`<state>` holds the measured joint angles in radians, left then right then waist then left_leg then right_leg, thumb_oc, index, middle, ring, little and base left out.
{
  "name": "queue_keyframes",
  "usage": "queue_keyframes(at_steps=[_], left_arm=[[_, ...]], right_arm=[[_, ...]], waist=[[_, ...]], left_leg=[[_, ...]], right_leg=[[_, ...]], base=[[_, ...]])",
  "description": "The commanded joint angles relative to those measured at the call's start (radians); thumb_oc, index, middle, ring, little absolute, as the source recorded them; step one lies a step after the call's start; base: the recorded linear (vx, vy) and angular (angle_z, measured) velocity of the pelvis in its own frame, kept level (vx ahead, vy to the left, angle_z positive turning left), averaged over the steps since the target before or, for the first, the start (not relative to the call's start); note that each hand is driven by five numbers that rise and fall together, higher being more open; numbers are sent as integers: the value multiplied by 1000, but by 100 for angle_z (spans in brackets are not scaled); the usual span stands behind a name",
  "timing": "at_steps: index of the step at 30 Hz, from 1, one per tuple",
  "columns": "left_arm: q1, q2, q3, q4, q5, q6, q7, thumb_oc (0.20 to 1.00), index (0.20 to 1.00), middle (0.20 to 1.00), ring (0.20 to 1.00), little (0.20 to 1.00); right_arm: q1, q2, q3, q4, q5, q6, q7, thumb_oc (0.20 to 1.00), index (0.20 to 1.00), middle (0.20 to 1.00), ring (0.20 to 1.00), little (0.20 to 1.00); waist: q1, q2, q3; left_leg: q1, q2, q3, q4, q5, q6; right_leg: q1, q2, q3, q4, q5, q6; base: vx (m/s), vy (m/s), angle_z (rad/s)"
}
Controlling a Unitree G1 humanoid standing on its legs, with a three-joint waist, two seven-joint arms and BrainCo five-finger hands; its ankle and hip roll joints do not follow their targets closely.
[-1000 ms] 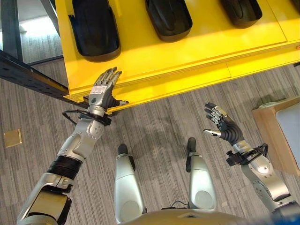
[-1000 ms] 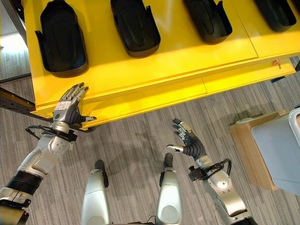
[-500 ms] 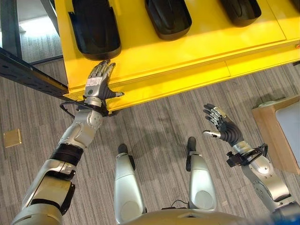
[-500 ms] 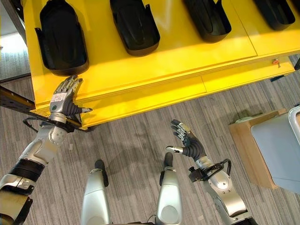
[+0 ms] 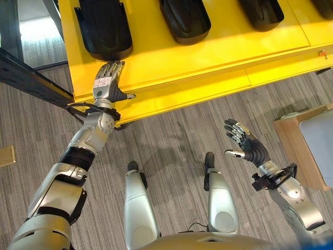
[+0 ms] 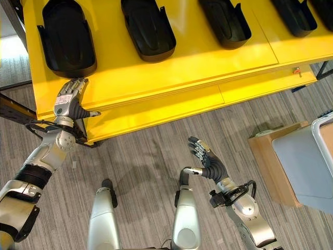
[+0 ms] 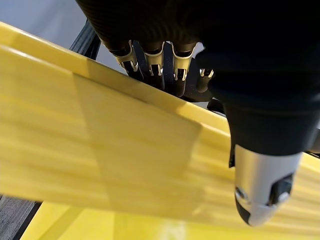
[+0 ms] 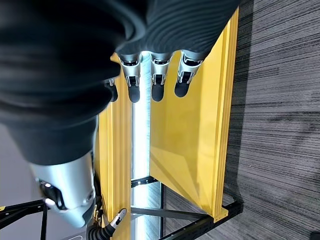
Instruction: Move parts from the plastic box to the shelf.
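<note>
Several black moulded parts lie in a row on the yellow shelf (image 5: 208, 52); the leftmost part (image 5: 103, 26) is nearest my left hand. My left hand (image 5: 106, 83) rests over the shelf's front edge with straight fingers, its tips just short of that part, and it holds nothing. In the left wrist view its fingers (image 7: 155, 67) stretch out above the yellow surface. My right hand (image 5: 247, 147) hovers open over the floor, palm toward the shelf, empty. The grey plastic box (image 6: 304, 166) sits at the far right.
The box stands on a low wooden stand (image 5: 294, 146) to the right of my right hand. A dark metal beam (image 5: 31, 80) runs off the shelf's left corner. A small brass plate (image 5: 6, 155) is set in the floor at left. Grey carpet lies between shelf and stand.
My left hand has moved forward from the shelf's front lip onto the shelf, toward the leftmost black part. The right hand has hardly moved. The camera has shifted slightly.
</note>
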<state>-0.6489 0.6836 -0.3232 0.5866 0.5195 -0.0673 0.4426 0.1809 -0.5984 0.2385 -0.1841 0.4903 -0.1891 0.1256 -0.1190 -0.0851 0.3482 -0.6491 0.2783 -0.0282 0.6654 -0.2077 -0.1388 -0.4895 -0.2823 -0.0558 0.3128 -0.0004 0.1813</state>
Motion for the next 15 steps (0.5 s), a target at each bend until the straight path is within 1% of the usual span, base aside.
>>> queue_keyframes(at_steps=[1,2,8,15], left_arm=[[-12,40,6,121,-61,58,-24,1000,1000,1000,1000,1000],[-45,55,-8,148,-65,61,-24,1000,1000,1000,1000,1000],[-106,84,-36,176,-72,64,-18,1000,1000,1000,1000,1000],[-147,95,-54,194,-81,63,-17,1000,1000,1000,1000,1000]], right_arm=[[3,-40,-59,-64,39,-50,10,1000,1000,1000,1000,1000],[5,-46,-56,-71,43,-49,14,1000,1000,1000,1000,1000],[9,-54,-49,-71,53,-49,22,1000,1000,1000,1000,1000],[10,-57,-40,-65,55,-45,27,1000,1000,1000,1000,1000]], waist=[[-7,9,-13],[-11,8,-14],[-14,5,-16],[-16,4,-19]], left_leg=[[42,17,18,-151,161,-24],[38,18,18,-145,160,-24],[27,18,16,-139,159,-23],[23,17,18,-136,158,-24]], right_leg=[[0,-54,67,179,-72,15],[-4,-54,69,179,-70,17],[-9,-55,73,178,-66,18],[-13,-56,73,178,-65,21]], base=[[0,0,0],[0,0,0],[0,0,0],[0,0,0]])
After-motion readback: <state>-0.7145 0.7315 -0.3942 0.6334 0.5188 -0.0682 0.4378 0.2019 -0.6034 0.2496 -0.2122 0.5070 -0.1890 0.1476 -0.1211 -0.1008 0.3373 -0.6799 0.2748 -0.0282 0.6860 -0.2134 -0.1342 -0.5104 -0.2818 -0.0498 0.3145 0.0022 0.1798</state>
